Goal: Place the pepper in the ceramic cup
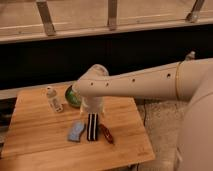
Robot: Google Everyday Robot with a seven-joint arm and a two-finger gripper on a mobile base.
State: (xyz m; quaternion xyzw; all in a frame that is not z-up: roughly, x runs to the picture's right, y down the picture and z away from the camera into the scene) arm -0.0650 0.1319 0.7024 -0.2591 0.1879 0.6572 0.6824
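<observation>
On the worktop (35,136), a cloth (76,131), a block (92,127) and the pepper (106,133) lie in a row from left to right, near the front. Behind them stands a bottle (53,99), with a plate (71,98) to its right. The gripper (92,109) hangs well above the block, in front of the plate.

The dark red pepper (106,134) lies at 3 o'clock of the black-and-white striped block (92,126), with a blue cloth (76,131) at 9. The cream-white gripper (93,107) hangs at 12, over the tan wooden counter (35,125). The plate (71,98) is green.
</observation>
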